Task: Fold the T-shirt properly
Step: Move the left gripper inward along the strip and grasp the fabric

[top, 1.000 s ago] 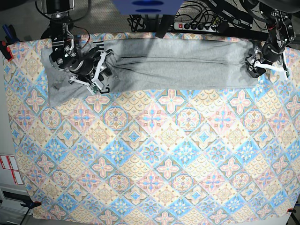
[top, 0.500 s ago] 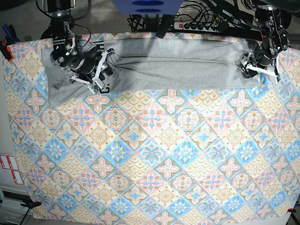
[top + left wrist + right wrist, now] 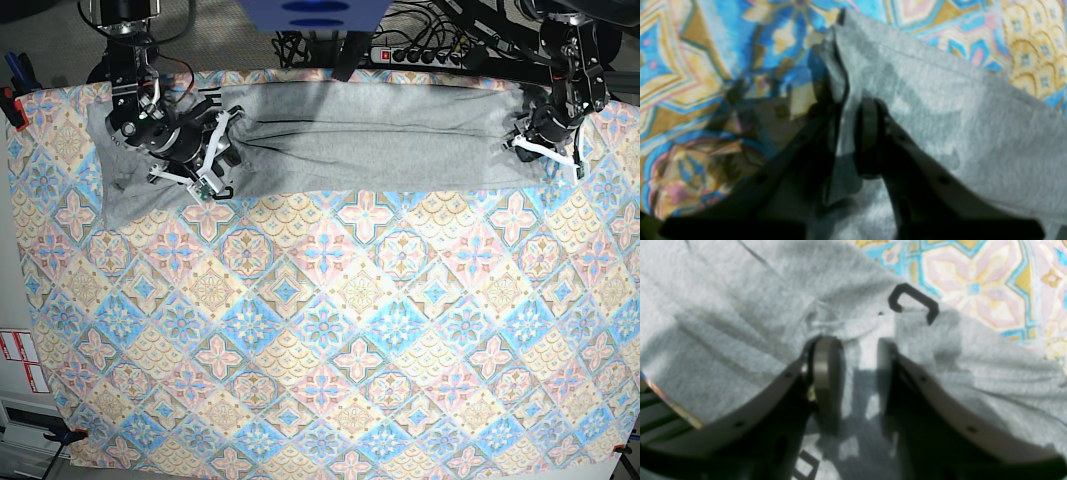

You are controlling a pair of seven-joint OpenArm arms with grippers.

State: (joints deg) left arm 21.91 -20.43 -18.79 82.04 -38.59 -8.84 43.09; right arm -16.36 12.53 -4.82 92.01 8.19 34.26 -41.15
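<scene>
Item: light heather-grey cotton T-shirt (image 3: 370,135), 1 lengthwise fold done, cross folds pending; my left gripper (image 3: 846,133) pinched its edge, my right gripper (image 3: 853,373) straddled cloth, jaws apart.

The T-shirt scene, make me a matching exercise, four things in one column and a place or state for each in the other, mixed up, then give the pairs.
Column one:
1. T-shirt
2. left gripper
3. right gripper
4. tablecloth

Column two:
A. jaws apart over grey cloth near black lettering
B. pastel diamond pattern covering the table
C. pinched on a cloth edge at the base view's right end
D. long grey band along the table's far edge

Pairs: 1-D, 2-C, 3-A, 4-B
</scene>
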